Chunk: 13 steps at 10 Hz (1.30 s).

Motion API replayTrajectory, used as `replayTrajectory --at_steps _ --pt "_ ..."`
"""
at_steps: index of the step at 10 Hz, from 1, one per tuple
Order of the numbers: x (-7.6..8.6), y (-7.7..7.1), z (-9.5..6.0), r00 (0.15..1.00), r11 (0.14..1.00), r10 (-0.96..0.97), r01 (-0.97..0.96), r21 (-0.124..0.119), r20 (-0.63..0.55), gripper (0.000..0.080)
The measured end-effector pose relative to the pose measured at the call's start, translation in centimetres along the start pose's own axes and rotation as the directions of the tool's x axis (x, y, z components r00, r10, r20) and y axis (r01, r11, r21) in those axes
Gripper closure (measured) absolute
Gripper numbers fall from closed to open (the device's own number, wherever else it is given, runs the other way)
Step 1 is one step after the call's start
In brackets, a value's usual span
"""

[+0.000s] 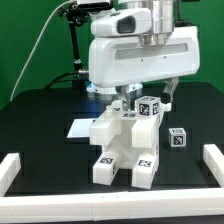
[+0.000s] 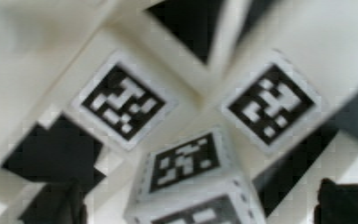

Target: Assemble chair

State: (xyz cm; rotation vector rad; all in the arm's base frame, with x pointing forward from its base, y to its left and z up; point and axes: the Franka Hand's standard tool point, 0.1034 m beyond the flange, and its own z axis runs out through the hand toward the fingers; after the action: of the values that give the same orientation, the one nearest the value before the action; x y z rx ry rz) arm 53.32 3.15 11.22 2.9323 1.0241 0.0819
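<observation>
My gripper (image 1: 143,97) is spread wide, fingers either side of the chair's (image 1: 118,140) top part, with no visible pinch. The chair lies tipped over directly below me, legs toward the exterior camera. A loose tagged cube (image 1: 178,138) sits lower and off to my side, apart from the chair; probably the next pick.

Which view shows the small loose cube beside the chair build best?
The exterior view: the loose cube sits apart on the black table, at the exterior view's right of the joined chair, tag visible. The wrist view shows only blurred close-up tagged faces; that cube cannot be picked out there.
</observation>
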Motion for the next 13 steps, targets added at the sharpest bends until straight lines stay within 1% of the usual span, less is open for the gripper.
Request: replayTrajectory --at_steps 1,2,3,4,5,6,7,9,10,12,13 --pt "-0.19 0.22 0.06 0.994 0.994 -0.106 0.106 -0.003 0.005 0.0151" --pt "-0.18 0.21 0.05 0.998 0.998 -0.07 0.07 -0.003 0.004 0.0174" --pt "-0.21 0.24 0.06 0.999 0.999 -0.052 0.052 -0.003 0.004 0.0174" --pt "-0.22 0.26 0.06 0.999 0.999 -0.051 0.051 -0.003 0.004 0.0355" --pt "-0.21 0.23 0.07 0.999 0.999 0.034 -0.034 -0.002 0.004 0.0355" --pt "-0.21 0.23 0.07 0.996 0.996 0.089 -0.089 -0.002 0.003 0.0518" --pt "-0.21 0.23 0.08 0.984 0.984 0.178 -0.178 -0.002 0.003 0.0515" --pt "-0.2 0.21 0.09 0.956 0.956 0.292 -0.292 -0.002 0.003 0.0515" --pt "-0.2 0.2 0.09 0.921 0.921 0.39 -0.39 -0.002 0.002 0.0515" --pt "-0.18 0.21 0.1 0.864 0.864 0.503 -0.503 -0.002 0.001 0.0515" --pt "-0.16 0.29 0.09 0.789 0.789 0.614 -0.614 0.001 -0.002 0.0515"
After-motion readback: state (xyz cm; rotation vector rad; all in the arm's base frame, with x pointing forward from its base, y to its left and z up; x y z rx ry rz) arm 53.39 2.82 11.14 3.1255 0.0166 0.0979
